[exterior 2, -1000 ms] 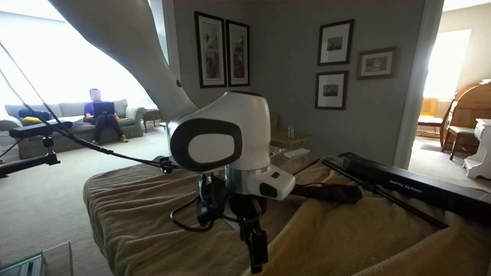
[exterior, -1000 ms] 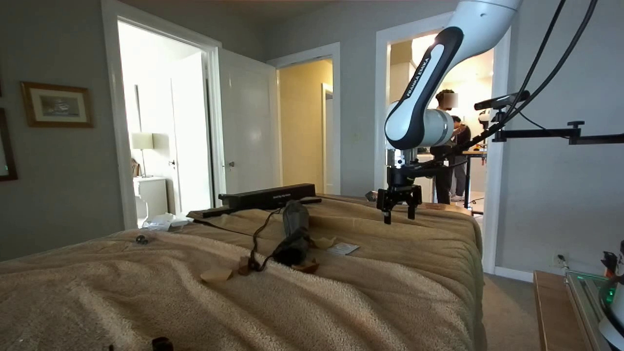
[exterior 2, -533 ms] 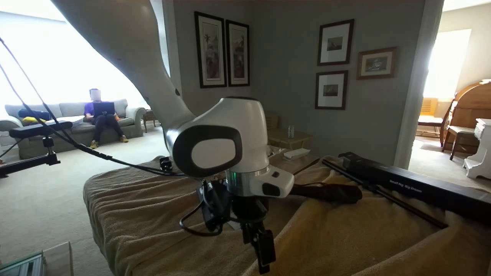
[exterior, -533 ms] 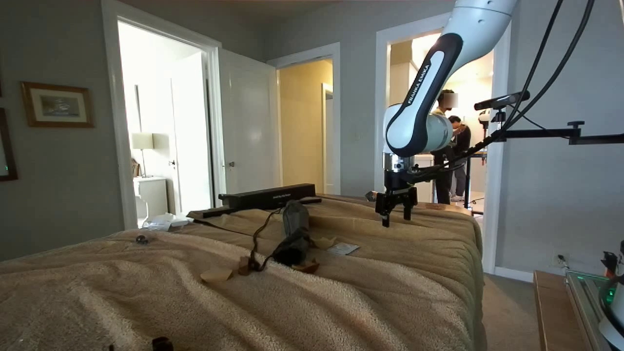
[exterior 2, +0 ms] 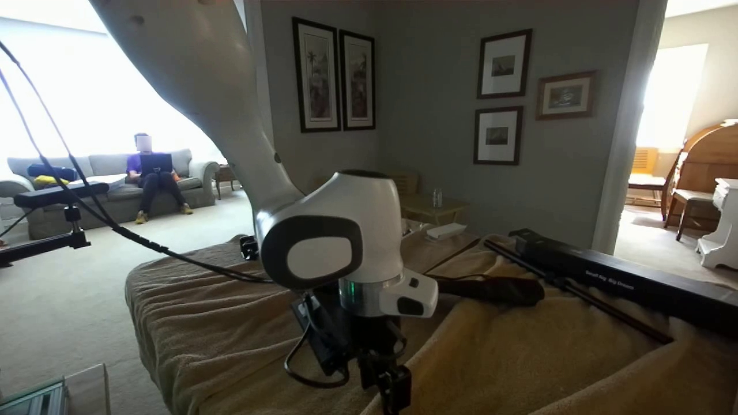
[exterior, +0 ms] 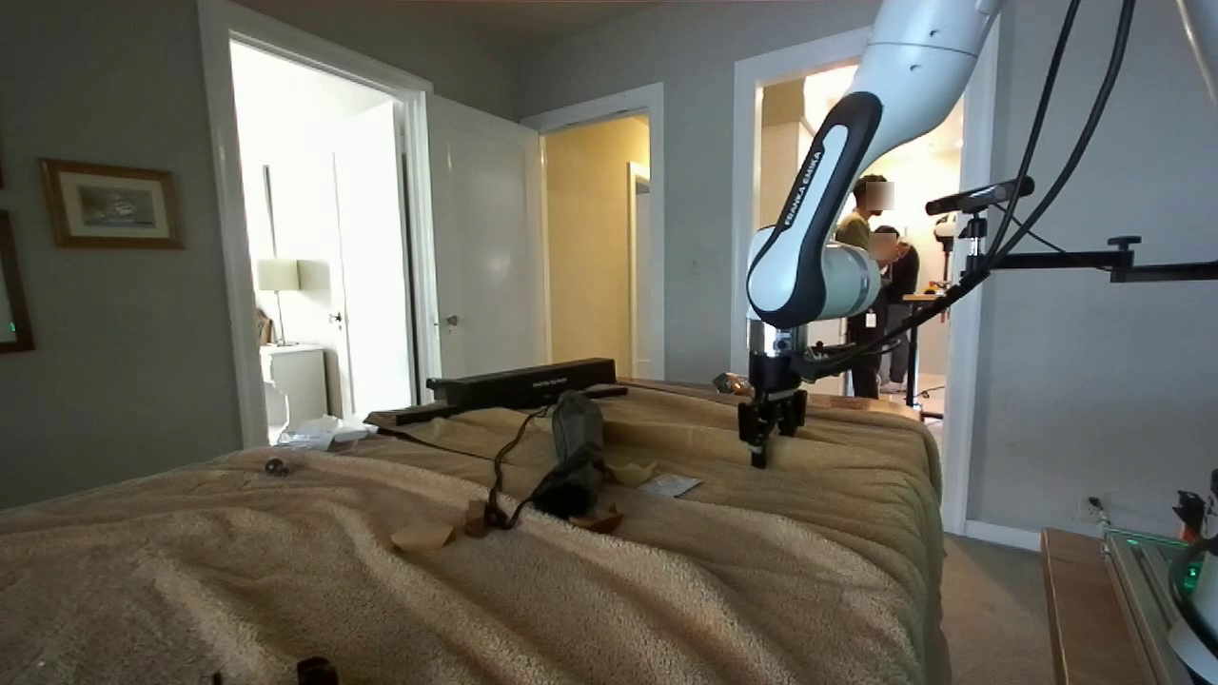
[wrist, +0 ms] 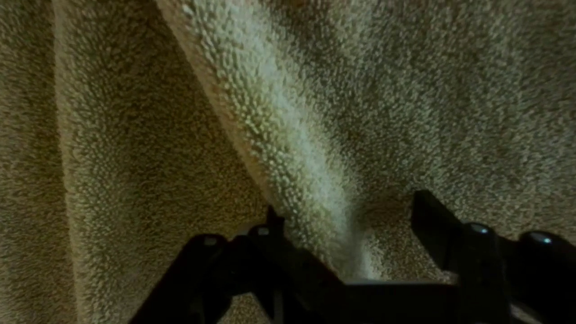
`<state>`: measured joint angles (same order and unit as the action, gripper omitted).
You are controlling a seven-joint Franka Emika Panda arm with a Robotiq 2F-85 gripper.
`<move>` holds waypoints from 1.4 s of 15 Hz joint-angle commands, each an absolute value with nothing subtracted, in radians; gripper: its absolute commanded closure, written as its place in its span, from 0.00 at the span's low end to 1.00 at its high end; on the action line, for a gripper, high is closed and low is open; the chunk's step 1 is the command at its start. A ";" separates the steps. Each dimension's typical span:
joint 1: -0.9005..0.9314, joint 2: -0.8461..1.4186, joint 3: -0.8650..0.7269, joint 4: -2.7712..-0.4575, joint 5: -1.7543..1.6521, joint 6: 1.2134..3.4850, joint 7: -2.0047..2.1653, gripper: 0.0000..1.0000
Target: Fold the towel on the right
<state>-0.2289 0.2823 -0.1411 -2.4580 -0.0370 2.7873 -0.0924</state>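
Your pincer (wrist: 347, 210): parted, nothing held, astride a ridged towel (wrist: 288, 126). Step, apparently: grasping. Next: you should pinch, then lift.

The tan-covered bed (exterior: 847, 514) carries a black box (exterior: 523, 383), a grey pouch (exterior: 578, 428) and a pale slip (exterior: 671, 486).

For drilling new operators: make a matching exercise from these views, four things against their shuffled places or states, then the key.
Things:
1. Fingers
2. Raised tan fold
3. Long box
4. Lamp

Places or states:
A. Black with white lettering
B. Spread apart
C. Seen through a doorway
D. Running toward the gap between the fingers, in the wrist view

Pairs: 1-B; 2-D; 3-A; 4-C
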 commanded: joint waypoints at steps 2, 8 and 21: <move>-0.300 0.354 -0.086 -2.366 0.063 2.702 -0.253 0.64; -0.314 0.287 -0.102 -2.288 0.068 2.536 -0.301 1.00; -0.266 0.136 -0.146 -2.104 0.038 2.259 -0.227 0.98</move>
<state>-0.2915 0.1946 -0.1304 -2.1527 0.0339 2.3401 -0.2526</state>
